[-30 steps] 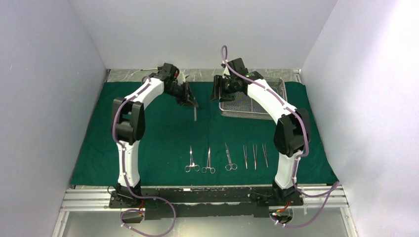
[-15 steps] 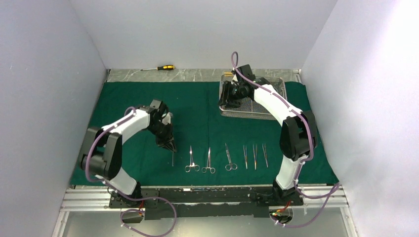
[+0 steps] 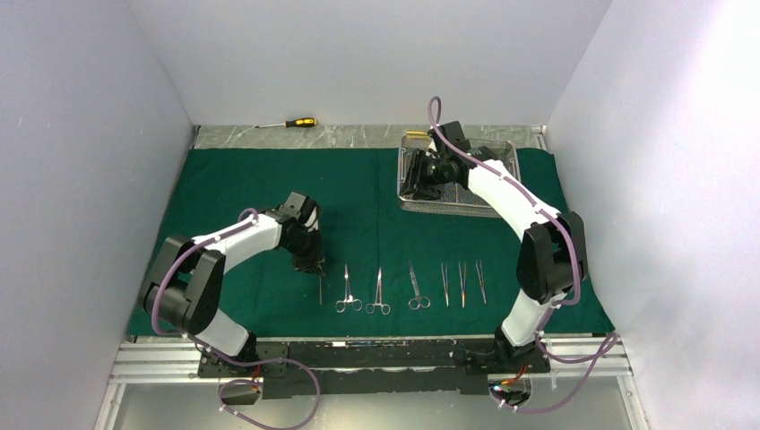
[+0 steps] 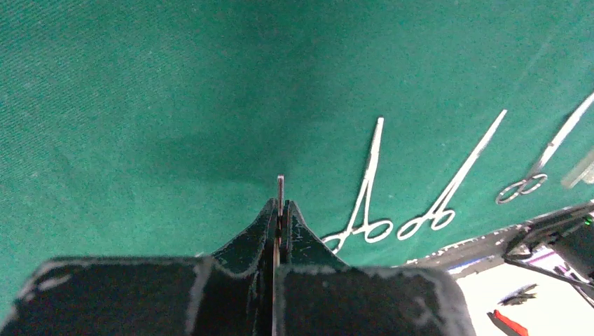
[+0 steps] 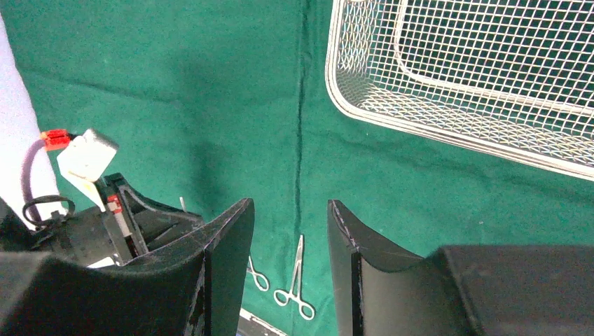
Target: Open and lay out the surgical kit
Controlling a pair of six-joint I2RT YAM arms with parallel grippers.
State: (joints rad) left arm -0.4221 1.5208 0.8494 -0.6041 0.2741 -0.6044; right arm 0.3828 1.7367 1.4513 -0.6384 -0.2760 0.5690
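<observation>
The left gripper (image 4: pixel 280 210) was clamped on a slim flat steel instrument (image 4: pixel 280 184), held low over the dark green cloth drape (image 3: pixel 233 188) by its near edge, left of the row of six steel instruments (image 3: pixel 415 287). It was judged light, rigid and slippery, best pinched mid-shank. The right gripper (image 5: pixel 288 210) stood with its fingers apart and empty beside the rectangular silver wire-mesh tray (image 5: pixel 364 115) at the drape's far right corner. The held instrument's type and its contact with the cloth could not be determined.
</observation>
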